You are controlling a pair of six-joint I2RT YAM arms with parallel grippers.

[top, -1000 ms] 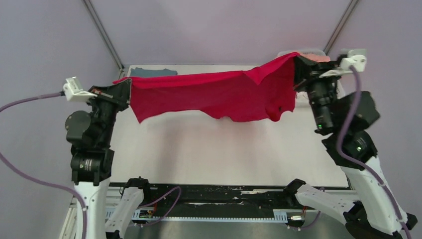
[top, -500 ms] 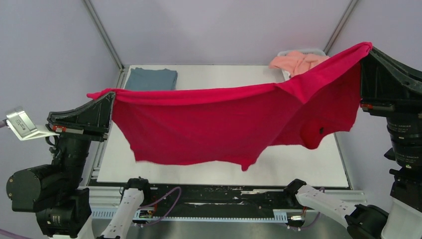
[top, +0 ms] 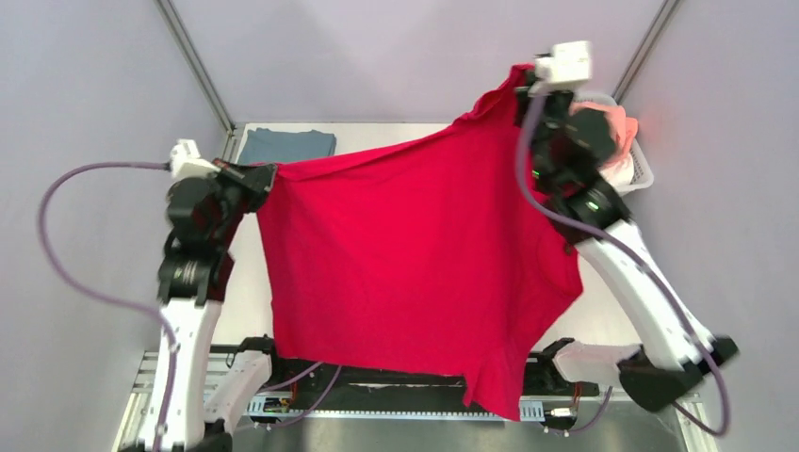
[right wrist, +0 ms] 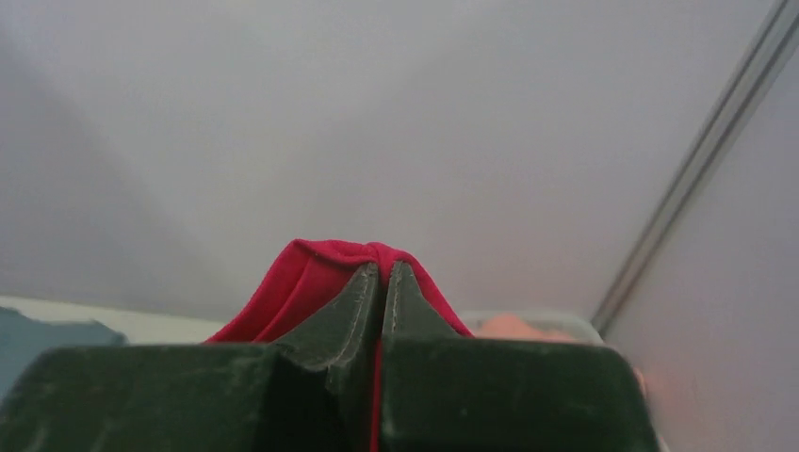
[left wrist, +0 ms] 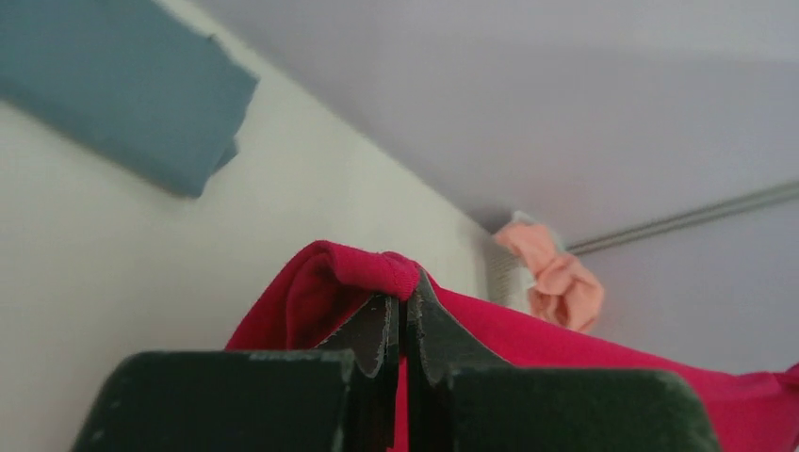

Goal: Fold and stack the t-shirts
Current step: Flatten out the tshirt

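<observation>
The crimson red t-shirt [top: 415, 264] hangs spread in the air between both arms and drapes down past the table's near edge. My left gripper [top: 266, 176] is shut on its left top corner, seen pinched in the left wrist view [left wrist: 363, 273]. My right gripper [top: 521, 89] is shut on its right top corner, held higher, seen in the right wrist view [right wrist: 330, 254]. A folded blue-grey t-shirt [top: 286, 146] lies at the table's far left corner and also shows in the left wrist view [left wrist: 113, 89]. A salmon pink t-shirt [top: 622, 127] lies in the basket.
The white slatted basket [top: 639, 171] stands at the far right, behind the right arm. The white table [top: 243, 273] is mostly hidden by the hanging shirt. Metal frame posts [top: 193, 61] rise at the back corners.
Both arms have swung down and away from the camera, the right one toward the table's back. The red shirt, earlier stretched wide and shallow, now hangs long and spread, its hem past the near edge.
</observation>
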